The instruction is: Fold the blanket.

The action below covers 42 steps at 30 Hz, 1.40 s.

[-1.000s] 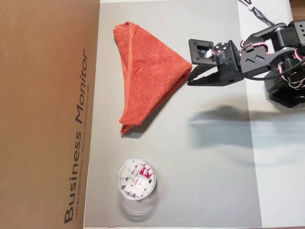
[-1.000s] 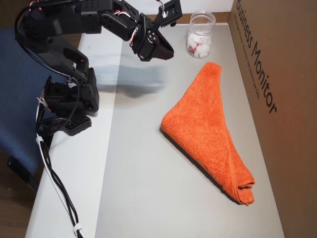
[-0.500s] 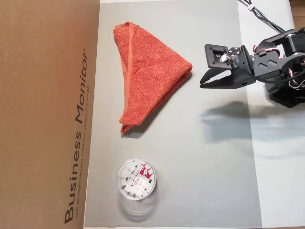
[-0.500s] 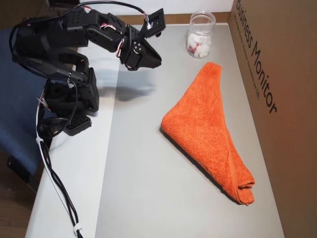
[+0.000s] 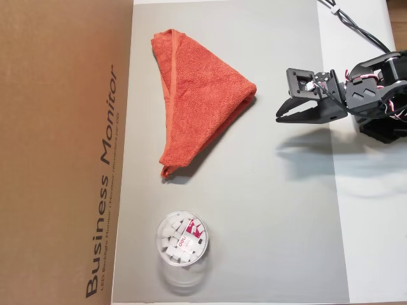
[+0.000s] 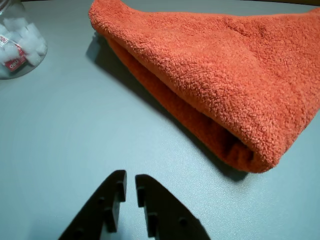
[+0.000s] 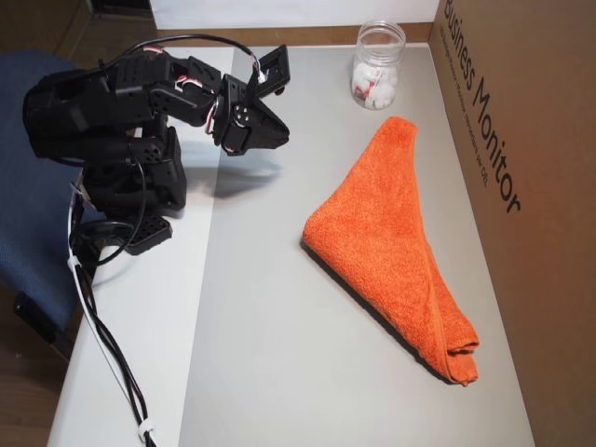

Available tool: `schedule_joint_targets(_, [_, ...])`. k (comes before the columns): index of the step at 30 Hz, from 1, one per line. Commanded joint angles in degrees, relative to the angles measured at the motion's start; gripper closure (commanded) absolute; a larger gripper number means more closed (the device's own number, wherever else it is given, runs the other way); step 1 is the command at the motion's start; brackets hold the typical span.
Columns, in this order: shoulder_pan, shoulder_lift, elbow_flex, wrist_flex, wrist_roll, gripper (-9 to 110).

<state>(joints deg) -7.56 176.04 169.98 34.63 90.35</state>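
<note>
The blanket (image 5: pixel 198 101) (image 6: pixel 235 75) (image 7: pixel 396 242) lies folded into a triangle on the grey mat (image 5: pixel 273 210) (image 7: pixel 279 354). In an overhead view, its long hemmed edge runs parallel to the cardboard box (image 5: pixel 63 152) along the left side of the mat, and its rounded folded corner points right toward the arm. In the wrist view, that folded corner shows two layers, one over the other, with a dark gap between them at the fold.

A clear plastic cup (image 5: pixel 182 239) (image 6: pixel 17 42) (image 7: pixel 377 65) with white pieces inside stands on the mat, apart from the blanket and beyond one of its narrow ends. In another overhead view, the cardboard box (image 7: pixel 521 186) stands along the right edge of the mat, just beside the blanket's long edge.

The gripper (image 5: pixel 280 118) (image 6: pixel 130 181) (image 7: pixel 282 140) holds nothing. In the wrist view, its two fingers stand nearly together, with only a narrow slit between the tips. It hovers above the mat near the mat's edge, well apart from the blanket's folded corner. The black arm (image 7: pixel 102 121) is drawn back toward its base, which sits on the white table (image 7: pixel 140 307) beside the mat. A black cable (image 7: pixel 102 345) trails from the base across the table.
</note>
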Motion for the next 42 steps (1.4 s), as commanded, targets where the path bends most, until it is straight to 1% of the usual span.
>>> schedule_joint_targets(1, [-0.3, 4.2, 1.8, 0.0, -0.4, 102])
schedule_joint_targets(7, [0.3, 9.9, 6.6, 0.2, -0.6, 102])
schedule_joint_targets(24, [0.4, 11.4, 9.8, 0.3, 0.2, 102])
schedule_joint_targets(31, [0.7, 11.5, 9.8, 9.9, 0.3, 102])
schedule_joint_targets(42, [0.7, 11.6, 9.8, 18.5, 0.3, 102])
